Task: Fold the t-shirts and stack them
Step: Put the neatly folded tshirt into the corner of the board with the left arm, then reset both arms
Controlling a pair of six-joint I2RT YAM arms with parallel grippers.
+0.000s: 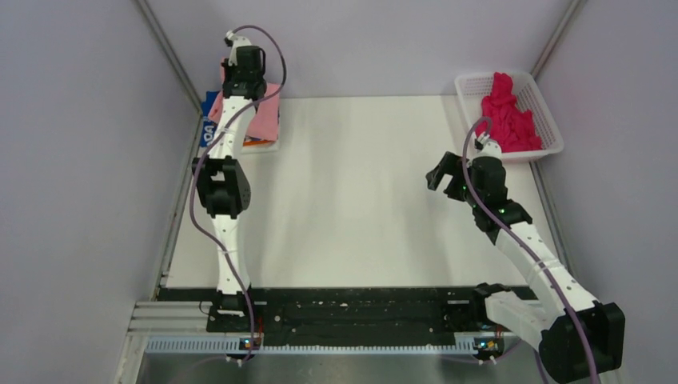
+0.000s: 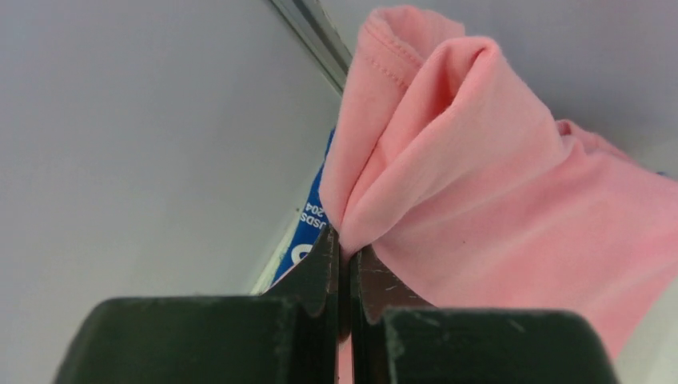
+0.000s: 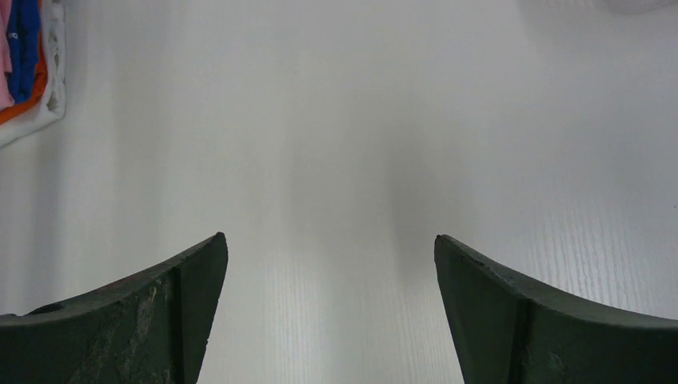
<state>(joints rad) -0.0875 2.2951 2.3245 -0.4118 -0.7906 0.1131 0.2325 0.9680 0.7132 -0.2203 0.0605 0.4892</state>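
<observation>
Right now it's the stacking step. The left gripper [image 2: 345,254] is pinched tight on a bunched fold of the pink shirt [image 2: 496,184], at the far-left corner of the table [image 1: 360,184]. The pink shirt lies on the blue shirt [image 2: 308,232], whose white lettering shows just under the pink edge. In the right wrist view an orange layer [image 3: 36,84] and a white layer [image 3: 54,44] sit below those. So the pile [image 1: 268,138] exists and pink is its top piece. The pinched fold stands up from the rest of the cloth, so pink looks placed but not flat. I can't tell if its fold is neat, since the arm hides most of it from the top.

The right gripper [image 3: 329,240] has its jaws spread wide with nothing between them. It hangs over bare table mid-right, well apart from the pile. The magenta shirt [image 1: 509,116] is crumpled and unfolded in the basket [image 1: 480,76] at the far-right corner, near the right gripper.

Next, my guess: the left gripper lets go of the pink fold and backs off without dragging the top layer, maybe pressing it flat. Then the right one reaches into the basket, takes the magenta shirt and brings it to the open table centre for folding. The risk is cloth snagging on the fingers at release and pulling the pile askew.
</observation>
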